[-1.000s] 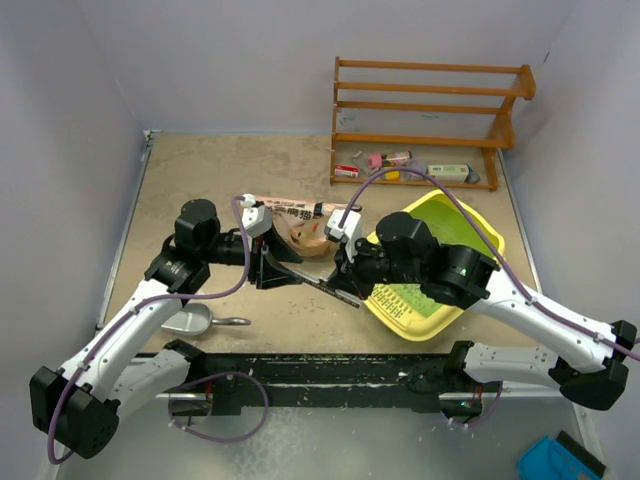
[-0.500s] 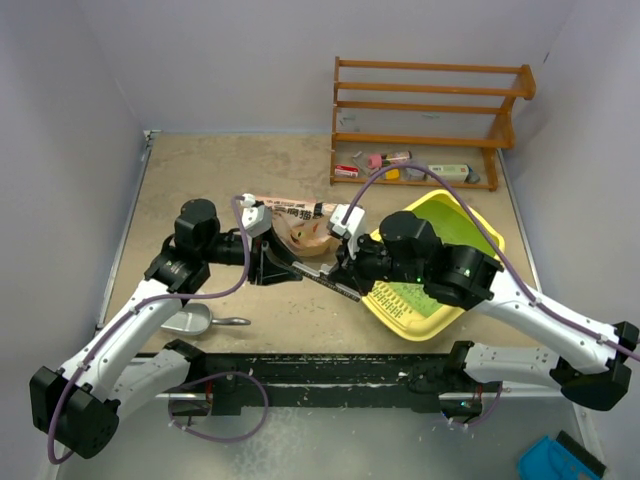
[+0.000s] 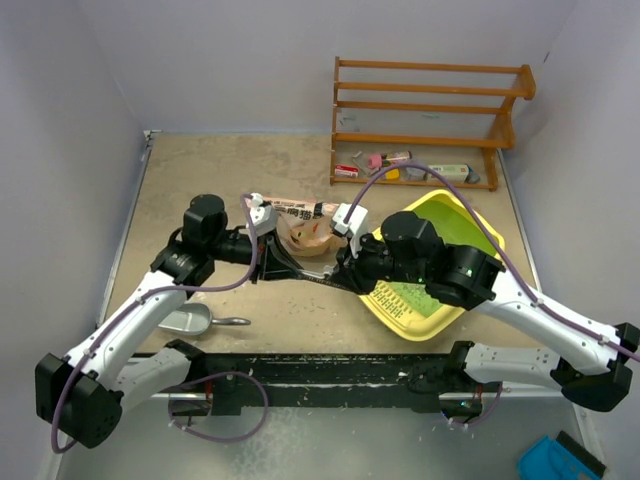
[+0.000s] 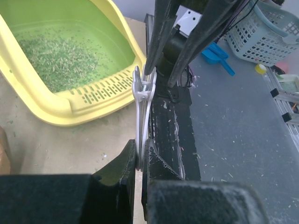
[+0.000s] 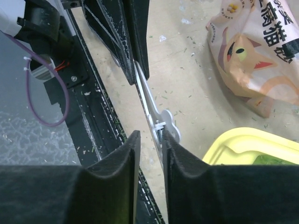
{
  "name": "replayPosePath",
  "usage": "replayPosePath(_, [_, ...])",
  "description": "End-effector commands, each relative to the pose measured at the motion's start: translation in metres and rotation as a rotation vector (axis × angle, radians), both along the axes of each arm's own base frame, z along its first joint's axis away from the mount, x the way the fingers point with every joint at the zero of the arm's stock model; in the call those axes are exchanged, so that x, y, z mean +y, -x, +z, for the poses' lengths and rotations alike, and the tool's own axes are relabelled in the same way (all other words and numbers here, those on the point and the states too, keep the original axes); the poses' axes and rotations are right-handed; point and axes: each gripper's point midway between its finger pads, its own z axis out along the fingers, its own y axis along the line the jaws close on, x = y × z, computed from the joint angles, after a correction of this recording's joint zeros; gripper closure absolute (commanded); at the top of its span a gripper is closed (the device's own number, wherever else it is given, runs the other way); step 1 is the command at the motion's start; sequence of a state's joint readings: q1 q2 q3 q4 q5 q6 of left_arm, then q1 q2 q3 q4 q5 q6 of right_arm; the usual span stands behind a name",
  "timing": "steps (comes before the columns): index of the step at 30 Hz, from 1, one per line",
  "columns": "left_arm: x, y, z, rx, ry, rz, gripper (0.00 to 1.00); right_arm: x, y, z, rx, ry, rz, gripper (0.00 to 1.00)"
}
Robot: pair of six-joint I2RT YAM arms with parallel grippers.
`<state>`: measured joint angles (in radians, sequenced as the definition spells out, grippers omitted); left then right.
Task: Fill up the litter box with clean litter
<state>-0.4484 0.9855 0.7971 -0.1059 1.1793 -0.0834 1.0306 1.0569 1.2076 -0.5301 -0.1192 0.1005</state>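
My left gripper [image 4: 139,156] clamps the long white plastic clip [image 4: 143,105], my right gripper [image 5: 152,140] parted around it: seemingly a handover, needing clean withdrawal.

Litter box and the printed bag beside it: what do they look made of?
Litter box: moulded yellow plastic, smooth and slightly glossy, judging by its rounded rim and cut slots. Bag: tan, matte and creased; probably plastic film, possibly coated paper.
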Motion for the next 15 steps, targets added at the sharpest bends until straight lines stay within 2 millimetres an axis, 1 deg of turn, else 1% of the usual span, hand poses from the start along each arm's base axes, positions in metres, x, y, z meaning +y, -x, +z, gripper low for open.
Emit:
replayPosePath(1, [-0.002, 0.002, 0.006, -0.046, 0.006, -0.076, 0.97, 0.001, -0.006, 0.017, -0.02, -0.038, -0.038, 0.68])
replayPosePath(3, [-0.002, -0.001, 0.004, -0.051, -0.007, -0.057, 0.98, -0.002, -0.007, 0.017, -0.023, -0.038, -0.05, 0.65])
replayPosePath(6, [-0.001, 0.0, 0.006, -0.085, 0.003, -0.049, 1.0, -0.004, -0.007, 0.019, -0.031, -0.047, -0.053, 0.59])
replayPosePath(9, [0.001, 0.007, 0.011, -0.126, 0.033, -0.066, 1.0, -0.006, -0.01, 0.013, -0.042, -0.018, -0.061, 0.55])
replayPosePath(12, [0.002, 0.015, 0.014, -0.155, 0.06, -0.098, 1.0, -0.004, -0.007, 0.008, -0.032, 0.005, -0.033, 0.54])
replayPosePath(15, [0.003, 0.018, 0.015, -0.157, 0.067, -0.121, 1.0, 0.002, 0.002, 0.01, -0.009, -0.011, 0.025, 0.57])
